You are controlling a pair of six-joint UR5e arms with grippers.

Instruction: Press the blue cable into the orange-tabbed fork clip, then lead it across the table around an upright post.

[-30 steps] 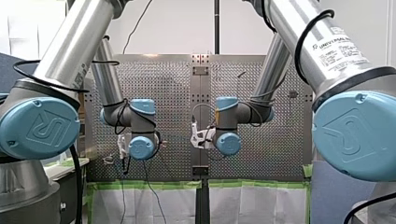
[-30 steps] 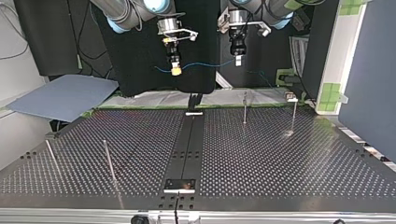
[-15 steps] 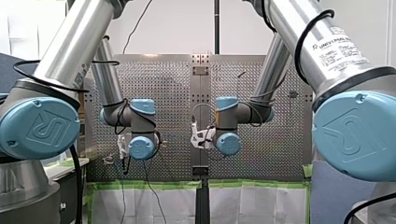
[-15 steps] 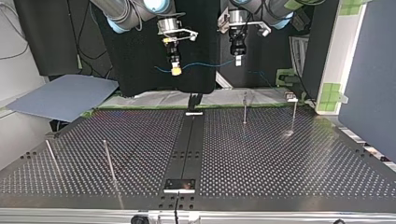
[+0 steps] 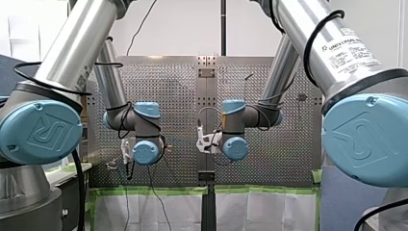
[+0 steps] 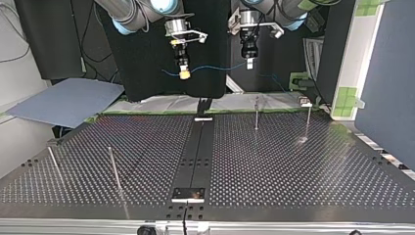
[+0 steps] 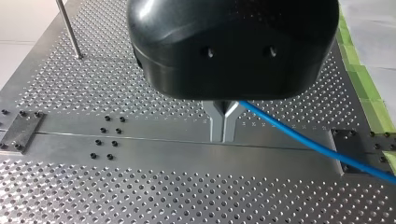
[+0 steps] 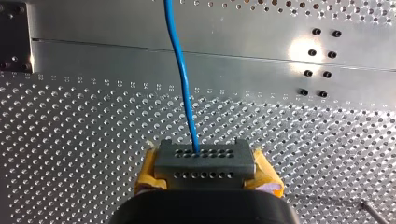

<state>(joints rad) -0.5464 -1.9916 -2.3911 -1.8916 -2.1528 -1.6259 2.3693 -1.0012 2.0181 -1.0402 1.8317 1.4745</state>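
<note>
Both grippers hang high above the perforated table (image 6: pixel 293 161) with the blue cable (image 6: pixel 215 67) stretched between them. In the top view my right gripper (image 6: pixel 184 73), with yellow pads, is shut on the cable at the left, and a short tail hangs beyond it. My left gripper (image 6: pixel 249 62) is shut on the cable further right. In the left wrist view the metal fingers of my left gripper (image 7: pixel 223 133) are pressed together, and the blue cable (image 7: pixel 303 140) runs out sideways. In the right wrist view the blue cable (image 8: pixel 182 79) leaves my right gripper (image 8: pixel 204 161) straight ahead. No orange-tabbed clip is in view.
Upright posts stand on the table: two (image 6: pixel 256 112) (image 6: pixel 308 120) at the top view's far right, two (image 6: pixel 113 169) (image 6: pixel 54 164) at its near left. A dark centre rail (image 6: pixel 198 152) runs across the table. A small fixture (image 6: pixel 304 102) sits at the far right edge.
</note>
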